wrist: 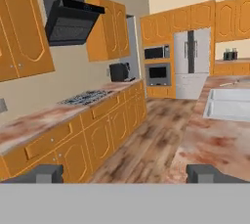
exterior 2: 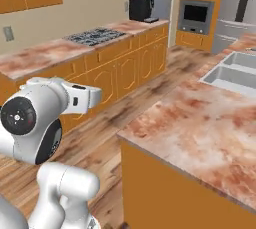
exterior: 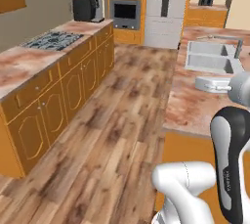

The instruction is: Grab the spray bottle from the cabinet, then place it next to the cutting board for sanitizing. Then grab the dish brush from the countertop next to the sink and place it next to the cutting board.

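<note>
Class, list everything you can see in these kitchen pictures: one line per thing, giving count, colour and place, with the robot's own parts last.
sink: one, grey, two basins, in the right countertop.
faucet: one, grey, beside the sink.
countertop: two runs, reddish-pink and cream marbled, left and right.
base cupboards: two rows, orange, under the left and right counters.
stove top: one, dark, in the left counter.
coffee machine: one, black, far end of the left counter.
range hood: one, black, above the stove.
wall ovens: two, dark, stacked, far wall.
fridge: one, silver, far wall.
fingers: two, dark, open, holding nothing.
</note>
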Robot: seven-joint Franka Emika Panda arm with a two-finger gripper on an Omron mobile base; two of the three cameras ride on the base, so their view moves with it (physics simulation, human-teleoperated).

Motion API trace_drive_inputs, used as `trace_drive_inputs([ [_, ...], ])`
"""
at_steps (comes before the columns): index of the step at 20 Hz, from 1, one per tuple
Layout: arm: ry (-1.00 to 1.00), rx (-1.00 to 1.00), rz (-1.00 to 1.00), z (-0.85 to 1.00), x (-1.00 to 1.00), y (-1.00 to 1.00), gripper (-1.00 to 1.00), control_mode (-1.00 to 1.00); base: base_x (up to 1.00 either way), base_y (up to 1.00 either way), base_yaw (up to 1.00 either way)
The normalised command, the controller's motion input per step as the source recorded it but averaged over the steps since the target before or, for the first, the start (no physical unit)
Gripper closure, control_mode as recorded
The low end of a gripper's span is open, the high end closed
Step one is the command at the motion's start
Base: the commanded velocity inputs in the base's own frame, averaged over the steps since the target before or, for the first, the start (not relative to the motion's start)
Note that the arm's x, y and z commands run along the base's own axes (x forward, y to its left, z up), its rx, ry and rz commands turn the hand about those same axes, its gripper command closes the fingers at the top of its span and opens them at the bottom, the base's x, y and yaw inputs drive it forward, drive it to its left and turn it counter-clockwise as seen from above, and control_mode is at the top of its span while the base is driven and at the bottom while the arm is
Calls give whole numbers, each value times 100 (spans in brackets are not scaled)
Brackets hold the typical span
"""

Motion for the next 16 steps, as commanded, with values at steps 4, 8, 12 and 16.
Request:
trace_drive_inputs([
  [4, 0, 0, 0, 0, 0, 0, -100, 100, 44, 85, -72],
  [8, 0, 0, 0, 0, 0, 0, -100, 100, 23, 100, -57],
  [12, 0, 0, 0, 0, 0, 0, -100, 100, 15, 100, -53],
  [16, 0, 0, 0, 0, 0, 0, -100, 100, 35, 100, -57],
])
